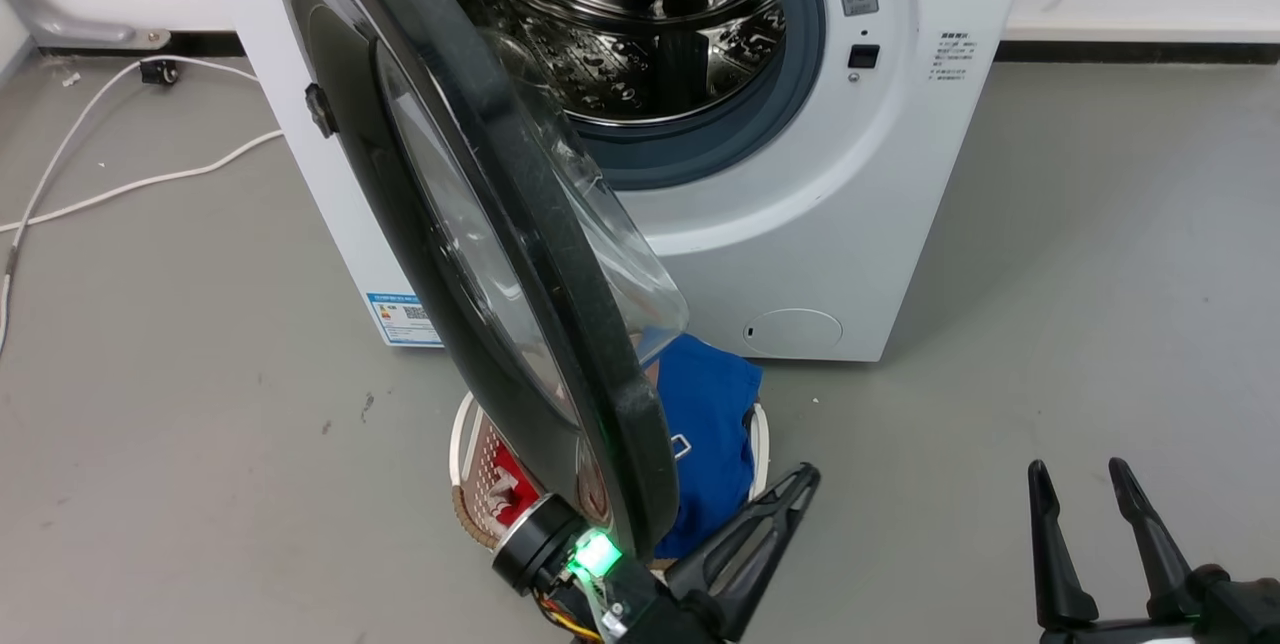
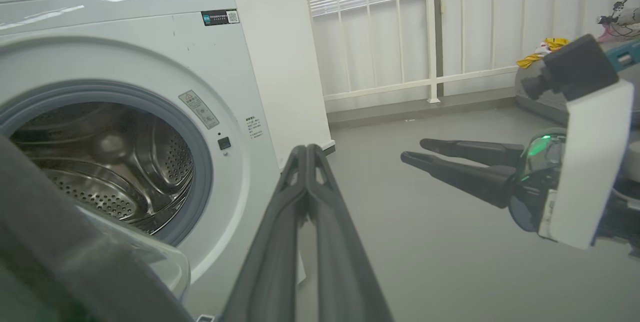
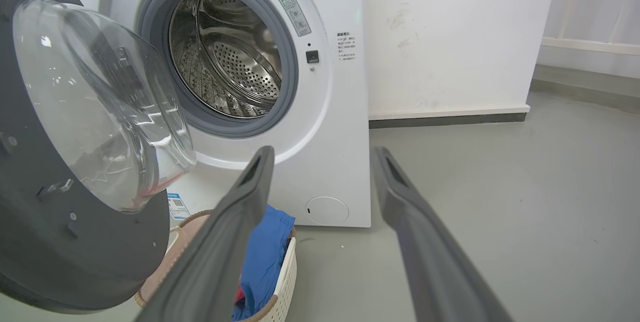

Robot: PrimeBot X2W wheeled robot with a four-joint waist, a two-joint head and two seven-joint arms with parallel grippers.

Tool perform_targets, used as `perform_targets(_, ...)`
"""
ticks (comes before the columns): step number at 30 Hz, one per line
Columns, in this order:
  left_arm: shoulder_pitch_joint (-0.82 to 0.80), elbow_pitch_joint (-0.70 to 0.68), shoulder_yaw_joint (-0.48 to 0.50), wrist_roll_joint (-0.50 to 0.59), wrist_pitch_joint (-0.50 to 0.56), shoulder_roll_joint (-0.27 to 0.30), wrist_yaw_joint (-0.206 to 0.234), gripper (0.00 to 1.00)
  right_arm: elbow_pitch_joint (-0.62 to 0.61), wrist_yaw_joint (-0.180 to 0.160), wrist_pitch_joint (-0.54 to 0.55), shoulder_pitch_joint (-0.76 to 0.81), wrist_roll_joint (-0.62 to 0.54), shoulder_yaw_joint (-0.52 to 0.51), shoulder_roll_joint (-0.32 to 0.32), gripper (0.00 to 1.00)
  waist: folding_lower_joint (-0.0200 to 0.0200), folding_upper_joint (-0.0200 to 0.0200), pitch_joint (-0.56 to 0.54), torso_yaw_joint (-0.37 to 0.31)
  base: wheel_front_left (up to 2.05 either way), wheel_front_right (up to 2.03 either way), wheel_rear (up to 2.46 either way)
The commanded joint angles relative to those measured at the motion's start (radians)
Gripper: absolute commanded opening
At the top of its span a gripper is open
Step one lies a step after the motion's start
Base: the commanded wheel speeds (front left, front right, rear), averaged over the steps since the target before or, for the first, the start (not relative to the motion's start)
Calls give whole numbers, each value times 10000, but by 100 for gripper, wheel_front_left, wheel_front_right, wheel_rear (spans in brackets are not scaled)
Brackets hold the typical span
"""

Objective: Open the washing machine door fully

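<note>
The white washing machine (image 1: 800, 224) stands with its steel drum (image 1: 640, 14) exposed. The washing machine door (image 1: 520, 254) stands swung out about square to the front, its edge toward me; its glass bowl (image 3: 100, 102) bulges from the dark inner face (image 3: 75, 247). My left gripper (image 1: 800, 480) is shut with nothing in it, just right of the door's lower rim, wrist close against that rim. In the left wrist view the shut left gripper (image 2: 307, 151) points past the door (image 2: 45, 262). My right gripper (image 1: 1078, 469) is open and apart from the door, at the lower right; its fingers (image 3: 250, 187) frame the machine's front.
A beige laundry basket (image 1: 466, 444) with blue cloth (image 1: 710, 414) sits on the floor under the door, in front of the machine. White cables (image 1: 90, 144) trail over the grey floor at left. A white railing (image 2: 430, 32) and wall lie to the machine's right.
</note>
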Motion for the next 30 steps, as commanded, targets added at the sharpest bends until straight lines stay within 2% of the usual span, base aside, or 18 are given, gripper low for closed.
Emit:
perform_targets(1, 26, 270, 117, -107, -24, -7, 118, 0, 50, 0, -18, -193, -3, 16, 24, 100, -1, 0, 92, -34, 0, 0, 0)
perform_targets(15, -53, 1665, 826, -469, -24, -127, 413, 0, 365, 0, -18, -429, -86, 40, 24, 100, -1, 0, 432, -48, 0, 0, 0)
perform_targets(30, 659, 1280, 2065, -576, -13, 74, 1044, 0, 550, 0, -18, -109, 71, 95, 25, 100, -1, 0, 198, 495, 0, 0, 0)
